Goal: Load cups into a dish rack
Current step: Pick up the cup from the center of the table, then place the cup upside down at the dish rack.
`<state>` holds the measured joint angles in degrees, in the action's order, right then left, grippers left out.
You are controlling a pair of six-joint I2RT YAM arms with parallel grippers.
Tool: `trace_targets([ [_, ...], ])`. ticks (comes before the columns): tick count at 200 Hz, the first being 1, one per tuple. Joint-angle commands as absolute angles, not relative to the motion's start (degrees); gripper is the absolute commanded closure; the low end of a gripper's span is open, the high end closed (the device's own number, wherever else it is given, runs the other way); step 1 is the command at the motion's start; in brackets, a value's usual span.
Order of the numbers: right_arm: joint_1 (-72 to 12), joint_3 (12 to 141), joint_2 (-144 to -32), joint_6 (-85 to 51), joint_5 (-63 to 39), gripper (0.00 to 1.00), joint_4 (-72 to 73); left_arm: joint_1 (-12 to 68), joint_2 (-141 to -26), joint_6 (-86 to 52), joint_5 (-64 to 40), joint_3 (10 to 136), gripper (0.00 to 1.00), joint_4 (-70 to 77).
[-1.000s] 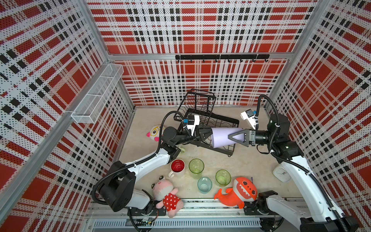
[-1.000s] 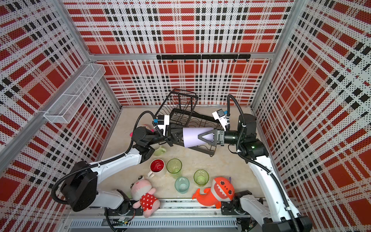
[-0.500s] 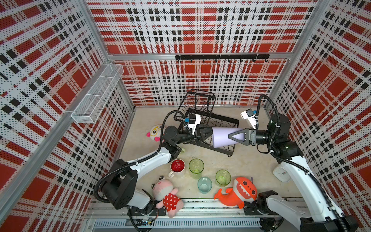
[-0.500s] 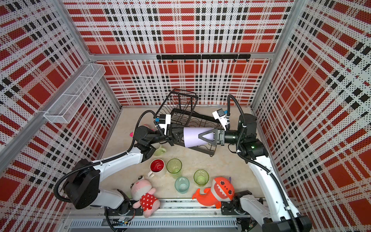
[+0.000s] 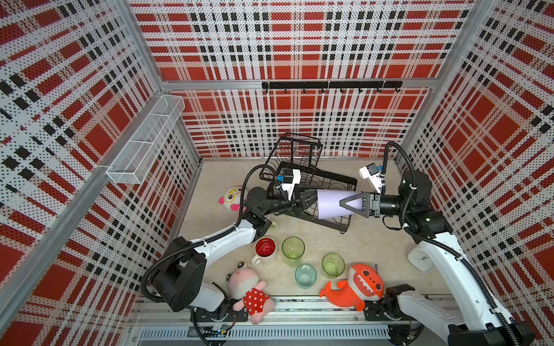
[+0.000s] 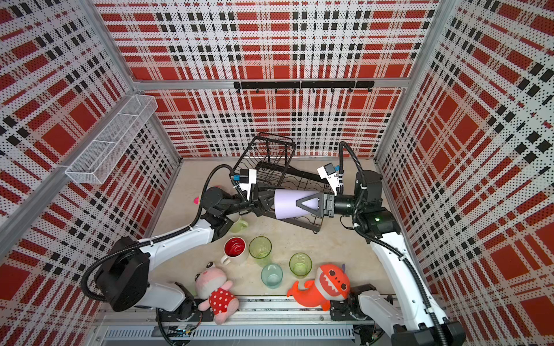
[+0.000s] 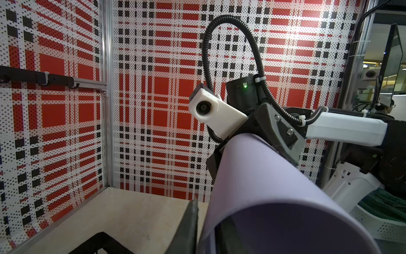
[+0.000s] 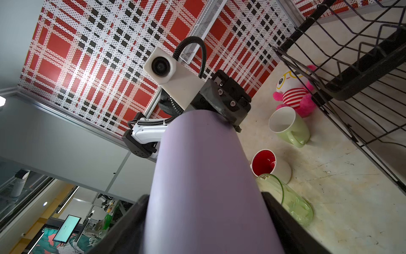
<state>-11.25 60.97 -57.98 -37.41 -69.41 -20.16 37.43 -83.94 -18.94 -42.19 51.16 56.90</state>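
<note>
Right claw (image 5: pixel 341 205) grips my lilac tumbler (image 5: pixel 328 203), lying level near the dish rack (image 5: pixel 332 176); left claw (image 5: pixel 310 201) at its mouth, grip unclear.

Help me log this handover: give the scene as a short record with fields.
tumbler: lilac tumbler held sideways in mid-air, overlapping the rack in both top views
mouth: faces the left gripper
right gripper: right gripper shut on the tumbler, a finger on each side
left gripper: at the tumbler's rim; grip cannot be told
cups in rack: none visible
cups on table: red-lined mug, pale green mug, tall green glass, short green glass, teal glass
other: orange shark toy, pink doll, clock
</note>
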Motion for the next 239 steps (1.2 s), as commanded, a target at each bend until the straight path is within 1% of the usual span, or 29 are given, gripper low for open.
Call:
trace_targets([
  [1,-11.36,62.46,-58.39,-35.48,-67.93,0.31,-21.69,37.09,-83.77,-17.52,-39.83,52.84,0.68,55.84],
  [13,-11.34,62.82,-58.64,-34.87,-67.06,0.31,-22.60,36.96,-83.43,-17.06,-38.98,52.66,0.55,55.31],
  [26,-11.16,63.10,-58.95,-34.54,-66.49,0.31,-23.08,36.70,-83.06,-16.80,-38.05,52.26,0.48,55.11],
  [34,-11.00,63.18,-58.97,-34.45,-66.39,0.30,-23.12,36.52,-82.80,-16.74,-37.58,52.00,0.41,55.11],
  [48,-10.35,63.19,-59.02,-34.45,-66.03,0.30,-23.29,36.22,-82.26,-16.61,-36.61,51.34,0.34,55.11],
  [77,-7.14,62.61,-58.98,-35.68,-66.11,0.30,-22.63,35.51,-81.69,-16.52,-35.98,50.36,0.33,54.93],
  [111,-2.97,60.04,-58.62,-39.59,-68.03,0.30,-18.46,34.26,-81.40,-17.26,-34.51,49.46,0.32,54.49],
  [142,-0.85,60.63,-59.86,-36.87,-65.92,0.29,-22.76,33.32,-80.14,-16.90,-32.81,48.74,0.32,53.12],
  [177,0.17,62.92,-63.19,-29.81,-59.51,0.28,-30.61,32.65,-77.10,-14.80,-28.79,47.08,0.32,51.15],
  [215,0.18,63.73,-68.63,-27.35,-52.93,0.28,-32.44,32.28,-73.39,-13.11,-21.78,45.02,0.32,49.33],
  [239,0.13,65.48,-72.95,-24.32,-46.34,0.28,-34.66,32.29,-71.70,-12.66,-20.48,44.42,0.32,48.61],
])
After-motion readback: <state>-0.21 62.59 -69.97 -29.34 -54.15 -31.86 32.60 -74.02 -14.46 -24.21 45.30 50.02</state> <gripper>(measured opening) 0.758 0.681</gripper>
